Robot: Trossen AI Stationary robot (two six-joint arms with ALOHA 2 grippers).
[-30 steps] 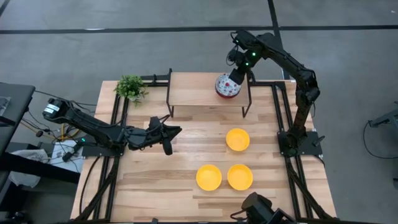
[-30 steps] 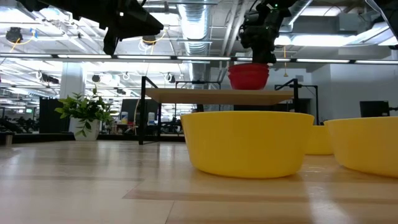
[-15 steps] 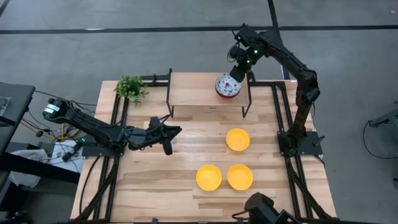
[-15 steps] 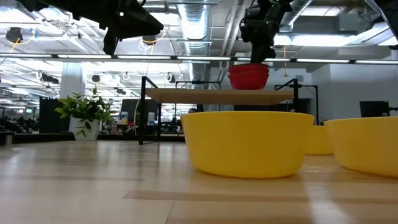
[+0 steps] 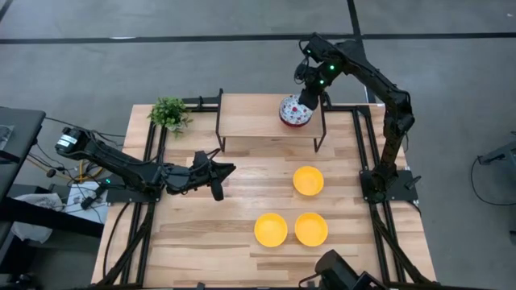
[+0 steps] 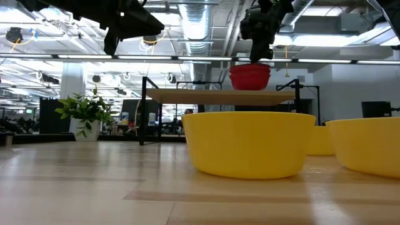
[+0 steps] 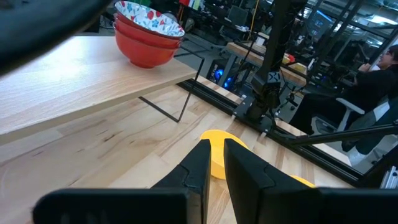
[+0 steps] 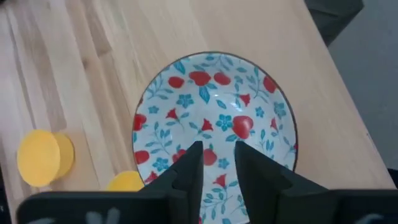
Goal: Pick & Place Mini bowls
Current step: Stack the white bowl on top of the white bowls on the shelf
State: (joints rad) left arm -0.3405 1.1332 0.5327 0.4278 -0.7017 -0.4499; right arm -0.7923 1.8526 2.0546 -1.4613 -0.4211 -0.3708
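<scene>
A stack of floral mini bowls (image 5: 295, 112), red outside and white with red-and-blue flowers inside, rests by its base on the right part of the raised wooden shelf (image 5: 254, 115). It also shows in the right wrist view (image 8: 214, 112), the low view (image 6: 250, 76) and the left wrist view (image 7: 148, 37). My right gripper (image 8: 219, 163) hangs just above the stack, pointing down, fingers slightly apart and empty. Three yellow mini bowls (image 5: 308, 180), (image 5: 271, 229), (image 5: 311, 229) stand on the table. My left gripper (image 5: 218, 174) waits slightly open and empty over the table's left middle.
The shelf stands on thin black legs (image 5: 319, 133) at the table's far side. A small potted plant (image 5: 169, 113) sits at the far left corner. Bare wood lies between the shelf and the yellow bowls, and along the table's left near part.
My right gripper has risen a little from the rim of the floral stack and drawn slightly toward the far edge. The stack has stayed in place on the shelf.
</scene>
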